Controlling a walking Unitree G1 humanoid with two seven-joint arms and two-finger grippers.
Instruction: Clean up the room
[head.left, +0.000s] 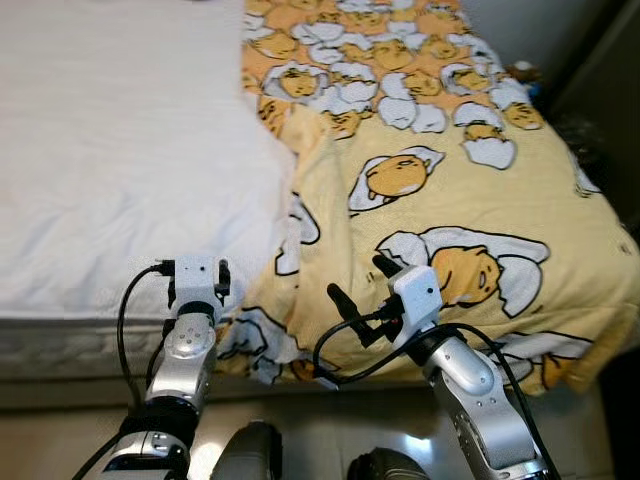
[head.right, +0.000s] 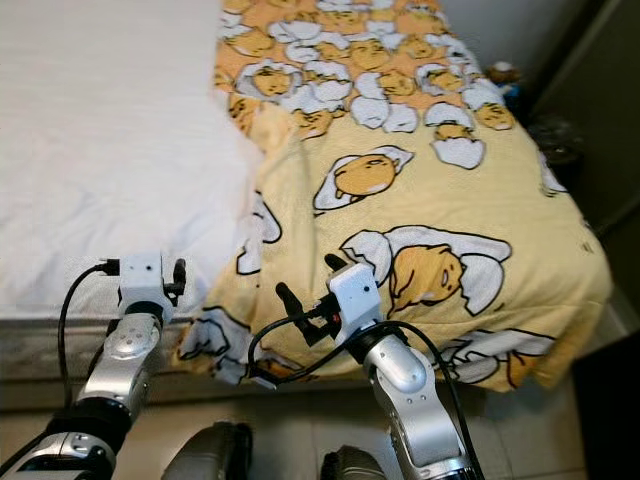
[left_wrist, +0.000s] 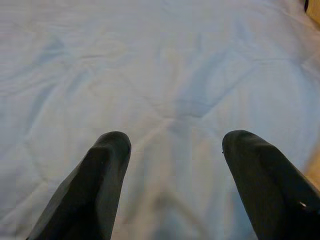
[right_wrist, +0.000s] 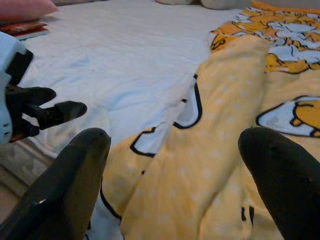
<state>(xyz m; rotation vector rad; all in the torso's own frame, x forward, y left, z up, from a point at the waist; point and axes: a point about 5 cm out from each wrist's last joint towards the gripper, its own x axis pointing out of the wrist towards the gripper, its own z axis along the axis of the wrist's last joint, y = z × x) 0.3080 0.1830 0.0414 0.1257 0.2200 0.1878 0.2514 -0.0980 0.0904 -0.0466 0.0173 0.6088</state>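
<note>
I am holding my right gripper spread apart over the yellow blanket's near edge, left gripper likewise apart above the white sheet.

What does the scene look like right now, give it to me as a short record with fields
place: bedside, robot facing the bed
white sheet: bare, covers the bed's left part
yellow blanket: cartoon print, spread over the right part, its edge hanging over the near side
left gripper: open, over the white sheet
right gripper: open, at the yellow blanket's near fold, holding nothing
small items: at the bed's far end, too small to identify
</note>
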